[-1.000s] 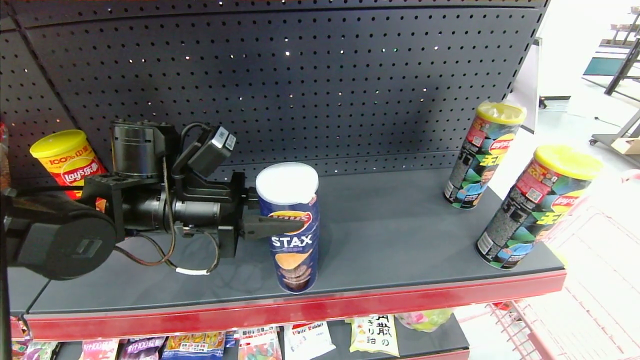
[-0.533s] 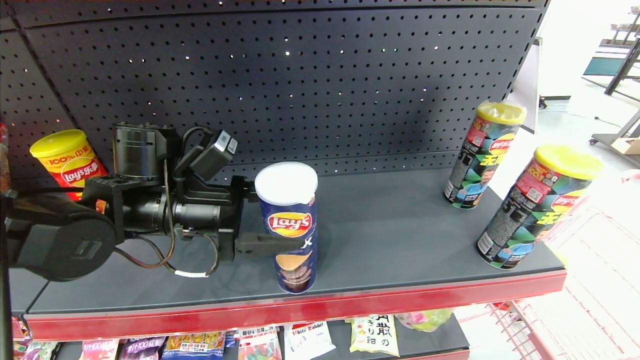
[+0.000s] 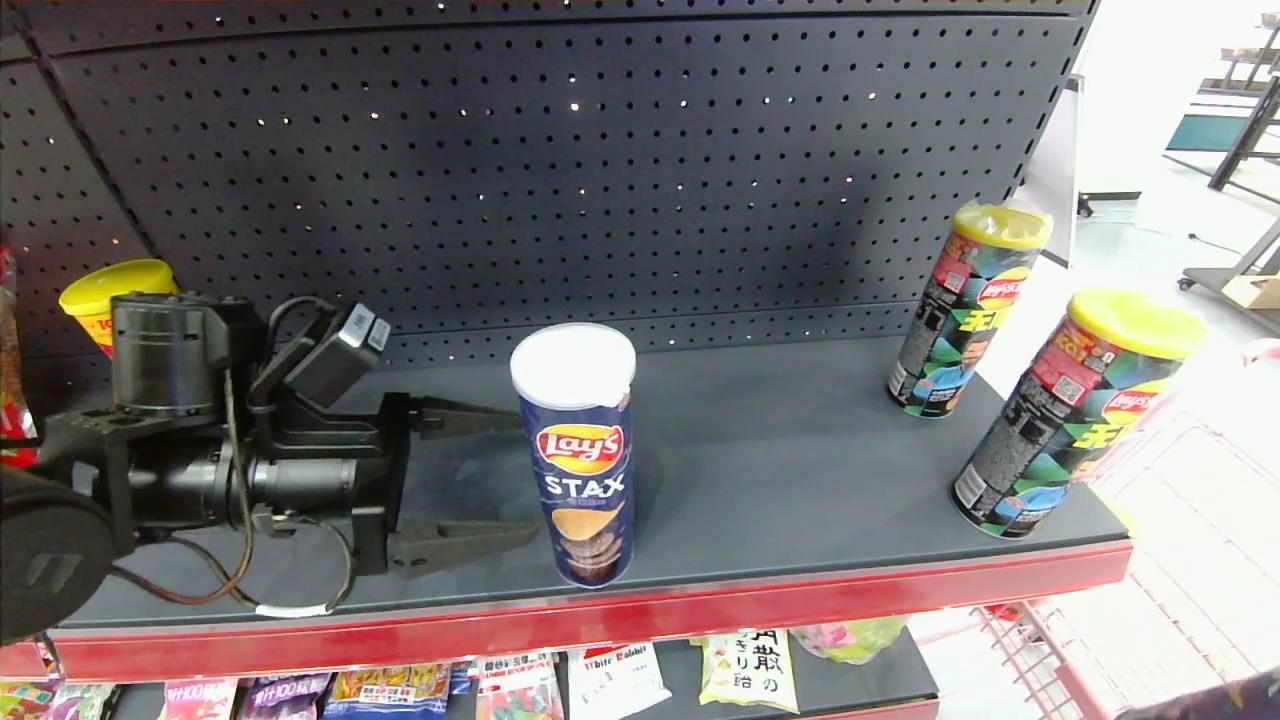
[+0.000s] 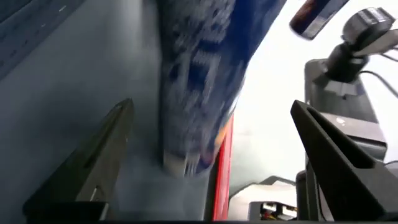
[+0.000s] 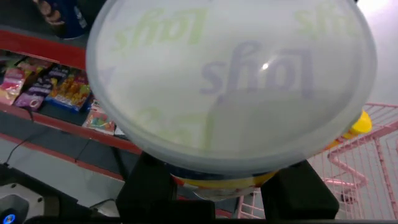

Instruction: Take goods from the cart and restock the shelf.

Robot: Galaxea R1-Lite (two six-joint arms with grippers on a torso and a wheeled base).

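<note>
A blue chip can (image 3: pixel 585 470) with a white lid stands upright near the front edge of the dark shelf (image 3: pixel 780 470). My left gripper (image 3: pixel 522 475) lies just left of it, open, one finger behind and one in front, tips level with the can's left side and not touching it. The left wrist view has the blue can (image 4: pixel 199 81) beyond the spread left gripper (image 4: pixel 211 106). My right gripper (image 5: pixel 222 194) is shut on a chip can with a clear lid (image 5: pixel 230 87), held out in front of the shelf.
Two black-and-green cans with yellow lids (image 3: pixel 965 310) (image 3: pixel 1080 415) stand at the shelf's right end. A yellow-lidded red can (image 3: pixel 110 290) sits behind my left arm. Snack packs (image 3: pixel 520 685) fill the lower shelf. The pink wire cart (image 3: pixel 1180 560) is at the right.
My left gripper opened, let go of the blue can and drew back to the left. The can stays upright where it was set.
</note>
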